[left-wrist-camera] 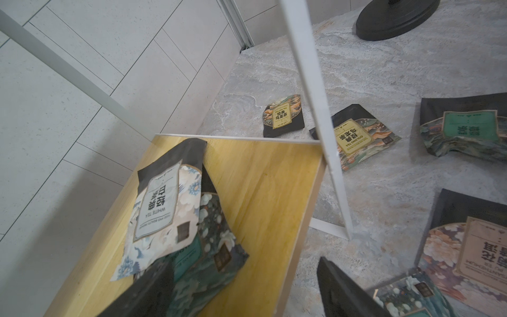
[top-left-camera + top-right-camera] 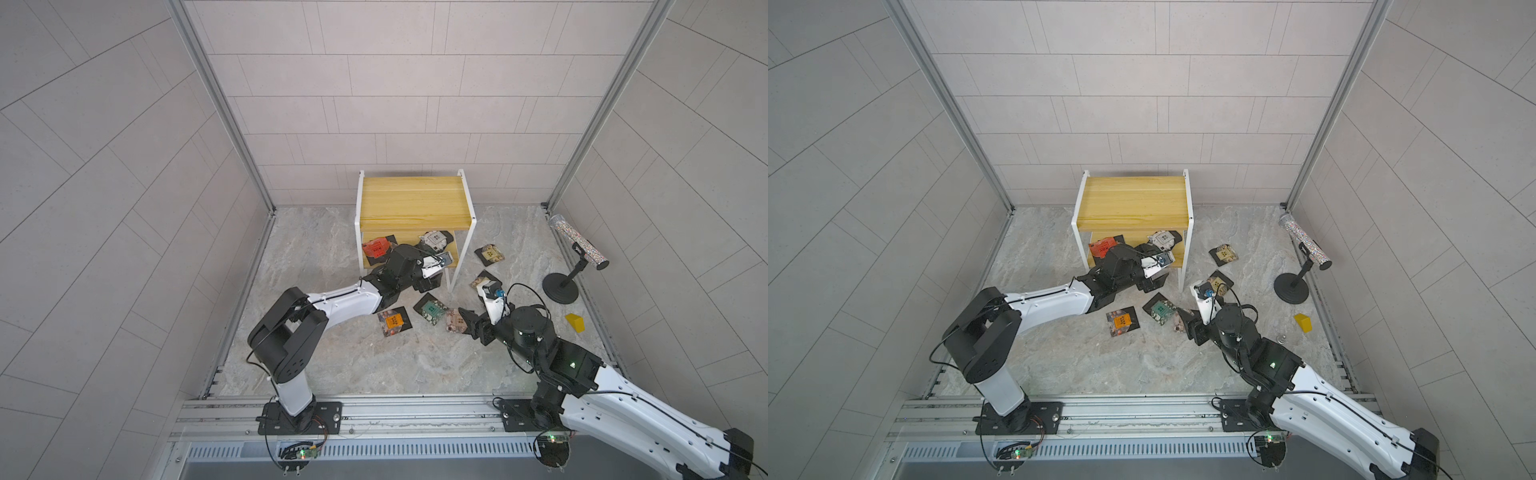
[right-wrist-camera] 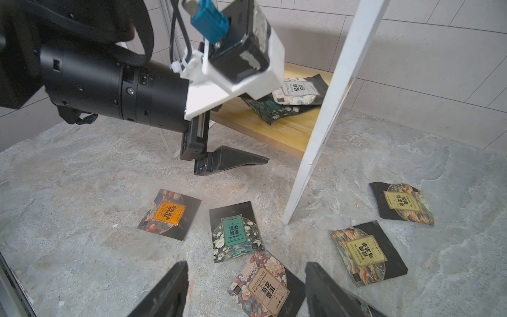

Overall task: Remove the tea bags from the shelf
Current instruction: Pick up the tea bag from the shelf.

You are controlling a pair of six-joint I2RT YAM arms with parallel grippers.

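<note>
Left end effector (image 1: 242, 263) wide open

White sachet (image 1: 162, 203) — "WHITE TEA"; teal sachet (image 3: 233, 233) — "JASMINE TEA".

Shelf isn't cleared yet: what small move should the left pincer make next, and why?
Probably ease the left pincer forward and close on the white tea bag: the jaws stand open short of it, and it tops a teal bag on the lower board.

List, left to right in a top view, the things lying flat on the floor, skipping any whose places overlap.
Orange-label tea bag → teal-label tea bag → pink-patterned tea bag → yellow block.
</note>
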